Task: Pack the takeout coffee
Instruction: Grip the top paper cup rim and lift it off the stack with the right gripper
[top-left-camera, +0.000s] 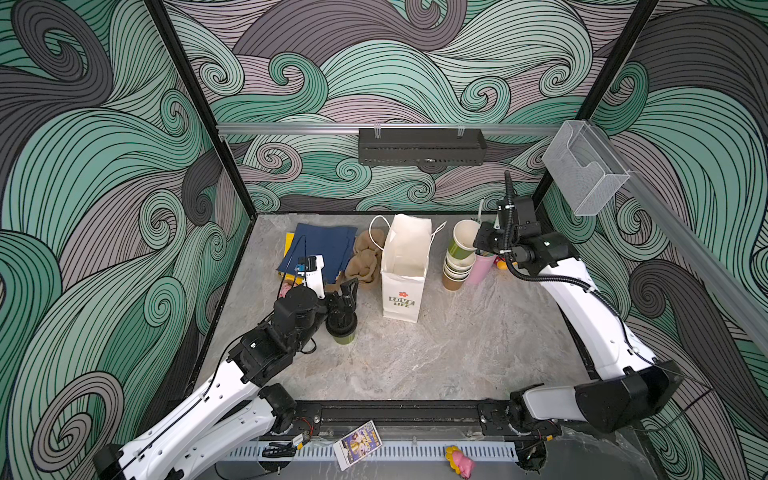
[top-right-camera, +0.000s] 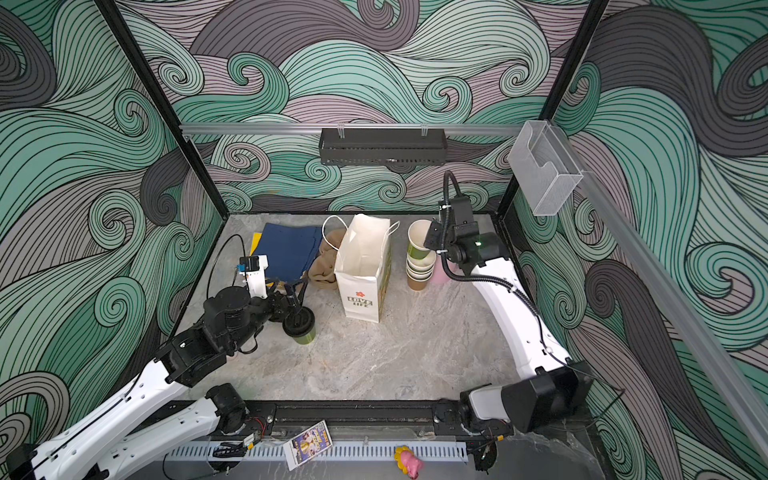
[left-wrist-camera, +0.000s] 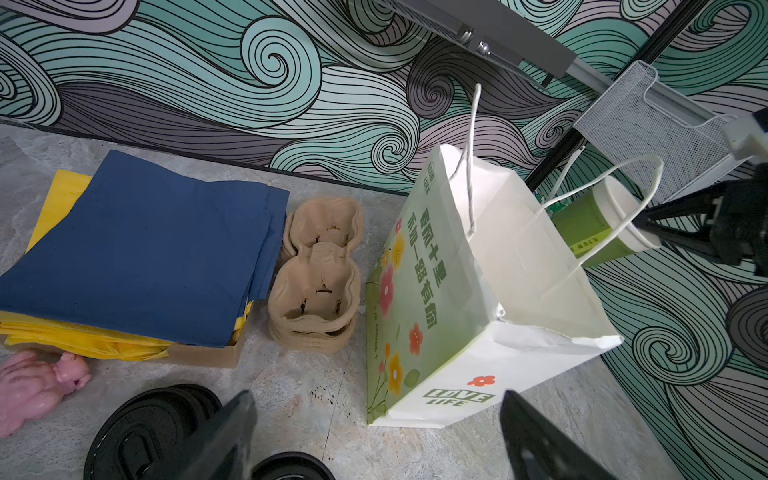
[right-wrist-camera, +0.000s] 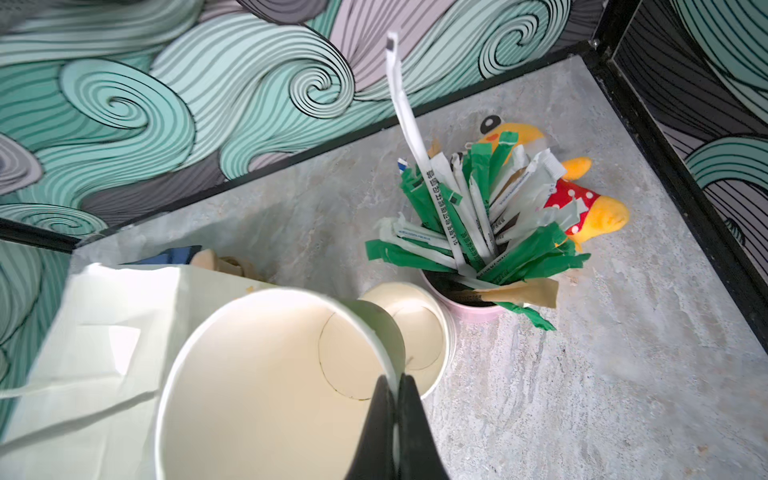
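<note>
1. Right claw (right-wrist-camera: 397, 382) is clenching on the wall of one paper cup (right-wrist-camera: 266, 386), one finger inside and one outside. That grip suits lifting a single cup.
2. The cup is hanging tilted just above the cup stack (top-left-camera: 457, 270), probably being separated from it. Can't tell if it's fully clear.
3. Left claw (top-left-camera: 345, 300) is standing released, jaws wide, right over the lidded cup (top-left-camera: 341, 332) on the bench (top-left-camera: 457, 353), not gripping it.
4. Paper bag (top-left-camera: 405, 270) is standing open between the two cups, mouth up for loading.
5. Spare lids (left-wrist-camera: 145, 432) are lying stacked beside the left claw.
</note>
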